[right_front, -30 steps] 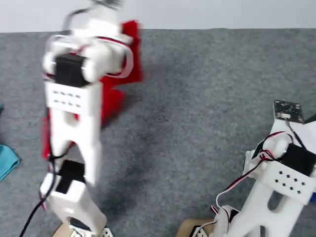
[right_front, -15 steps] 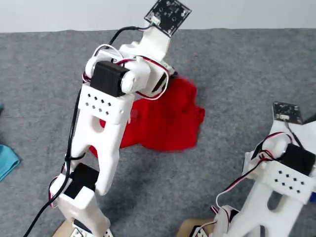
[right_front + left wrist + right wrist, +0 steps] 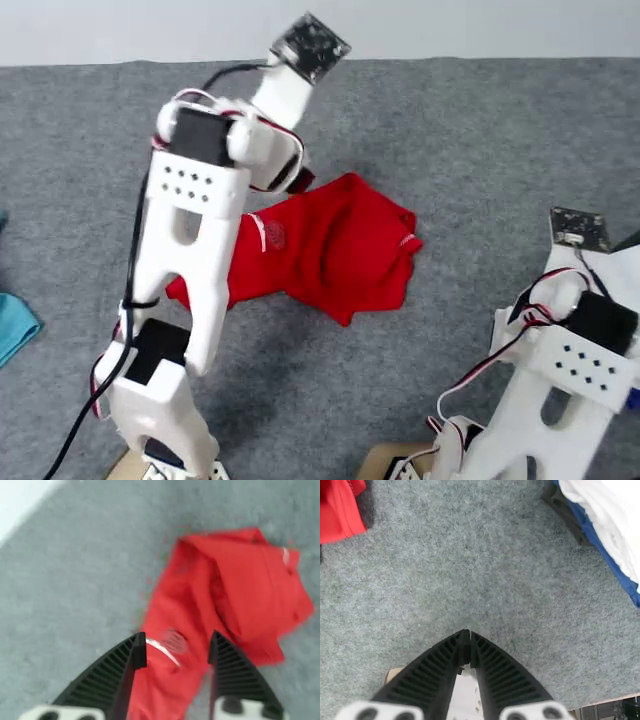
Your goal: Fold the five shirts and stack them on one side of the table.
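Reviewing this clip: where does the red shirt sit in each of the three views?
High view: red shirt crumpled mid-table.
Left wrist view: red shirt under and beyond the open left gripper.
Right wrist view: a corner of the red shirt, far from the shut right gripper.
Shared landmark: grey table cover.

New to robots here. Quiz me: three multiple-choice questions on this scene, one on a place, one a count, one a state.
1. The red shirt lies: A) crumpled on the grey table B) folded on a stack C) in a hand
2. Robot arms at the table: A) one B) two C) four
3. The right hand is: A) shut, empty B) wide open C) gripping a shirt
Answers: 1A, it sprawls on the table; 2B, a left arm and a right arm; 3A, its fingers meet over bare table.
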Controlling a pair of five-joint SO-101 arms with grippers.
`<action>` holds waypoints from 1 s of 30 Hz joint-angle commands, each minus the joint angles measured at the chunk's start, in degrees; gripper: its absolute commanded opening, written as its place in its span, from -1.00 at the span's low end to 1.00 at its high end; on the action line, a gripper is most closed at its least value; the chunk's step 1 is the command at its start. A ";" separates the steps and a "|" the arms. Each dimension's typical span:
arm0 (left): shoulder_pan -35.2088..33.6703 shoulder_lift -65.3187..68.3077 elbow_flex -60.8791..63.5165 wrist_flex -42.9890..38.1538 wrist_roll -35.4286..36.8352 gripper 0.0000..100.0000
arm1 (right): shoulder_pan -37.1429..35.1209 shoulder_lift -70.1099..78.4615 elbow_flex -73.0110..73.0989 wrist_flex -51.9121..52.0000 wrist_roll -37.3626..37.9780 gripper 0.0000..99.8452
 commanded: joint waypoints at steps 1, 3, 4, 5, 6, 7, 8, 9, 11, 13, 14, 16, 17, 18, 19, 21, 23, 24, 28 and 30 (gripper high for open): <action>4.48 -2.29 6.46 1.49 -2.29 -0.64 | -0.40 -0.92 -0.26 -0.92 0.53 -0.98; 7.47 -2.99 11.12 1.41 -2.55 -0.64 | -0.40 -0.92 -0.26 -0.92 0.53 -0.98; 8.79 -3.16 13.05 1.41 -2.64 -0.64 | -0.40 -0.92 -0.26 -0.92 0.53 -0.98; 10.11 -3.16 14.64 1.41 -2.64 -0.64 | -0.40 -0.92 -0.26 -0.92 0.53 -0.98; 11.16 -2.90 15.87 1.32 -2.64 -0.64 | -0.40 -0.92 -0.26 -0.92 0.53 -0.98; 11.96 -2.73 16.75 1.23 -2.64 -0.64 | -0.40 -0.92 -0.26 -0.92 0.53 -0.98; 12.57 -2.64 17.63 0.70 -2.64 -0.64 | -0.40 -0.92 -0.26 -0.92 0.53 -0.98; 13.01 -2.64 18.86 -0.44 -2.64 -0.63 | -0.40 -0.92 -0.26 -0.92 0.53 -0.98; 13.54 -2.64 21.32 -3.16 -2.64 -0.63 | -0.40 -0.84 -0.26 -1.01 0.53 -0.98; 14.24 -2.64 23.96 -4.84 -2.64 -0.63 | -0.40 -0.84 -0.26 -1.01 0.53 -0.98; 14.86 -2.64 25.10 -5.27 -2.64 -0.63 | -0.40 -0.84 -0.26 -1.01 0.53 -0.98; 15.91 -2.64 26.95 -5.54 -2.64 -0.63 | -0.40 -0.84 -0.26 -1.01 0.53 -0.98; 16.44 -2.64 27.56 -5.54 -2.73 -0.63 | -0.40 -0.84 -0.26 -1.01 0.53 -0.98; 16.97 -2.64 28.00 -5.63 -2.81 -0.63 | -0.40 -0.84 -0.26 -1.01 0.53 -0.98; 17.49 -2.64 28.26 -5.80 -2.99 -0.63 | -0.40 -0.84 -0.26 -1.01 0.53 -0.98; 18.11 -2.64 28.88 -6.86 -3.60 -0.63 | -0.40 -0.84 -0.26 -1.01 0.35 -0.98; 18.29 -2.64 29.67 -8.62 -3.60 -0.63 | -0.40 -0.84 -0.26 -1.01 0.35 -0.98; 18.29 -2.64 30.29 -9.58 -3.78 -0.63 | -0.40 -0.84 -0.26 -1.01 0.26 -0.98; 18.29 -2.55 34.33 -13.80 -3.87 -0.63 | -0.40 -0.84 -0.26 -1.01 0.26 -0.98; 18.29 -2.55 36.79 -16.18 -3.87 -0.63 | -0.40 -0.84 -0.26 -1.01 0.26 -0.98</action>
